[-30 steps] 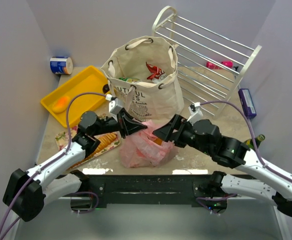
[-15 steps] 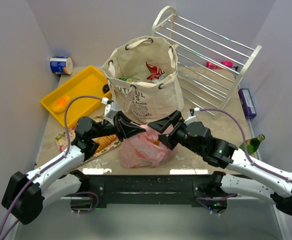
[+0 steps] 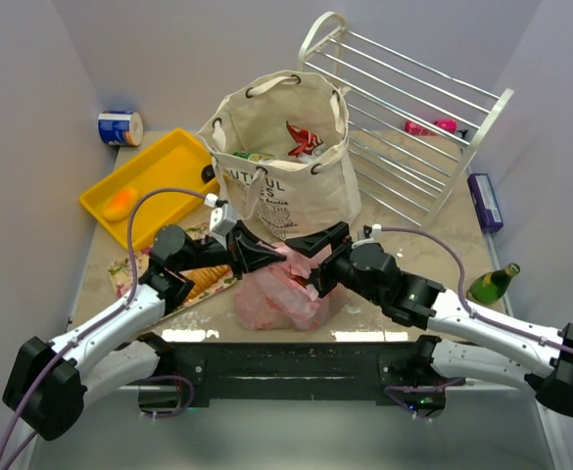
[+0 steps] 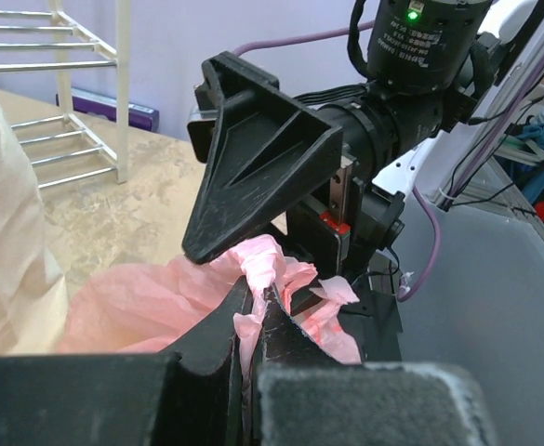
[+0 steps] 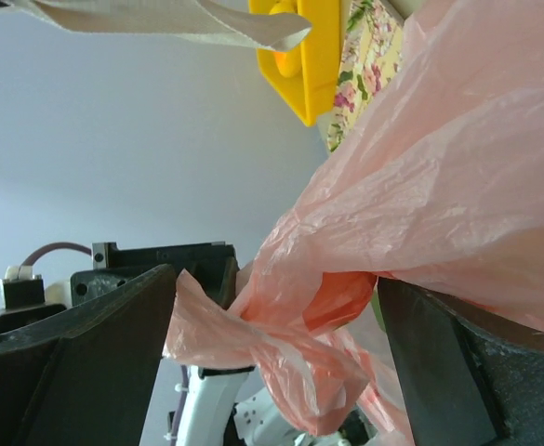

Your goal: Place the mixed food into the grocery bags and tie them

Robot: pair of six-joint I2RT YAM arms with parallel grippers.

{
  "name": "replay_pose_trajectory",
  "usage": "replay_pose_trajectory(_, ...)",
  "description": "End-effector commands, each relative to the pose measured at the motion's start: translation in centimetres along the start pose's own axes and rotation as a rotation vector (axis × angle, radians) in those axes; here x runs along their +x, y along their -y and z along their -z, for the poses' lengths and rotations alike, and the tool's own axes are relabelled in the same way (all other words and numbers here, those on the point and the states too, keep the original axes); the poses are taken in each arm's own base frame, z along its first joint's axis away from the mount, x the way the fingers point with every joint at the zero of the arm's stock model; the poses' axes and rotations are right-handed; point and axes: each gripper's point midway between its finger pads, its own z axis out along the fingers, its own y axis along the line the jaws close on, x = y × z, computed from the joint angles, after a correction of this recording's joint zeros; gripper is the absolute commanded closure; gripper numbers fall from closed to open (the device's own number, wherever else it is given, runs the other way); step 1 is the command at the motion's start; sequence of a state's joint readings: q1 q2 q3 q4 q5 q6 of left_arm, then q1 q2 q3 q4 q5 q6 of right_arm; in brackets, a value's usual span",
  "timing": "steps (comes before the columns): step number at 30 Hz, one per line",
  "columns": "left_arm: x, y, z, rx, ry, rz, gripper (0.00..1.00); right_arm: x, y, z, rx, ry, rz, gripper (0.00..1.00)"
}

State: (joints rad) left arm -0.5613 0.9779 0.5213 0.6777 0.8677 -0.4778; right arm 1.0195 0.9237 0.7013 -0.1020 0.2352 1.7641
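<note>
The pink plastic bag (image 3: 278, 294) lies at the table's near edge, something orange and green showing through it. My left gripper (image 3: 264, 257) is shut on a twisted strip of the bag's top (image 4: 256, 321). My right gripper (image 3: 312, 258) faces it tip to tip and is open, its fingers (image 5: 86, 362) wide apart around another bunched flap of the bag (image 5: 299, 339) without pinching it. Behind them the cream canvas tote (image 3: 296, 186) stands upright and open, with the red cookie packet (image 3: 301, 137) and a green-and-white packet (image 3: 252, 156) inside.
A yellow tray (image 3: 164, 162) holding an orange-yellow fruit (image 3: 119, 204) is at the back left, with a blue-and-white can (image 3: 119, 127) behind it. A tan cracker sleeve (image 3: 203, 281) lies on a floral plate. A white wire rack (image 3: 413, 108), purple box (image 3: 484, 201) and green bottle (image 3: 492, 284) stand at the right.
My right gripper has swung left and forward until it meets my left gripper over the pink bag, uncovering the green bottle. The left gripper shifted slightly right, still holding the plastic.
</note>
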Motion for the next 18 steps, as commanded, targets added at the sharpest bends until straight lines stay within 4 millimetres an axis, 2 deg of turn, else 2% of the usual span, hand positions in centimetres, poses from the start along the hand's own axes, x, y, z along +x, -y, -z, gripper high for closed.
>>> replay_pose_trajectory(1, -1.5, 1.0, -0.5, 0.056, 0.009, -0.079, 1.0, -0.5, -1.3, -1.3, -0.073, 0.016, -0.084, 0.1)
replay_pose_trajectory(3, -1.2, 1.1, -0.6, 0.07, -0.006, -0.076, 1.0, -0.8, -1.9, -1.8, -0.09, 0.015, -0.081, 0.13)
replay_pose_trajectory(5, -0.8, 1.2, -0.7, 0.08, -0.031, -0.075, 1.0, -0.9, -2.2, -2.3, -0.1, 0.015, -0.064, 0.2)
replay_pose_trajectory(7, -0.4, 1.4, -0.7, 0.096, -0.068, -0.079, 1.0, -1.6, -3.4, -2.7, -0.127, 0.02, -0.054, 0.28)
replay_pose_trajectory(8, 0.0, 1.3, -0.7, 0.096, -0.085, -0.076, 1.0, -1.9, -3.6, -2.8, -0.131, 0.027, -0.036, 0.39)
replay_pose_trajectory(10, 0.7, 1.0, -0.6, 0.086, -0.134, -0.085, 1.0, -3.3, -4.7, -2.8, -0.156, 0.058, -0.029, 0.52)
replay_pose_trajectory(11, 0.9, 0.8, -0.5, 0.078, -0.147, -0.094, 1.0, -3.8, -4.9, -2.7, -0.163, 0.073, -0.009, 0.66)
replay_pose_trajectory(12, 1.0, 0.4, -0.4, 0.054, -0.158, -0.101, 1.0, -4.8, -5.4, -2.2, -0.17, 0.101, -0.007, 0.75)
replay_pose_trajectory(15, 1.1, -0.7, 0.0, -0.016, -0.191, -0.142, 1.0, -6.2, -6.2, -1.1, -0.17, 0.169, 0.038, 0.95)
replay_pose_trajectory(18, 0.6, -1.5, 0.2, -0.07, -0.208, -0.178, 1.0, -6.8, -7.1, -0.3, -0.181, 0.208, 0.082, 1.0)
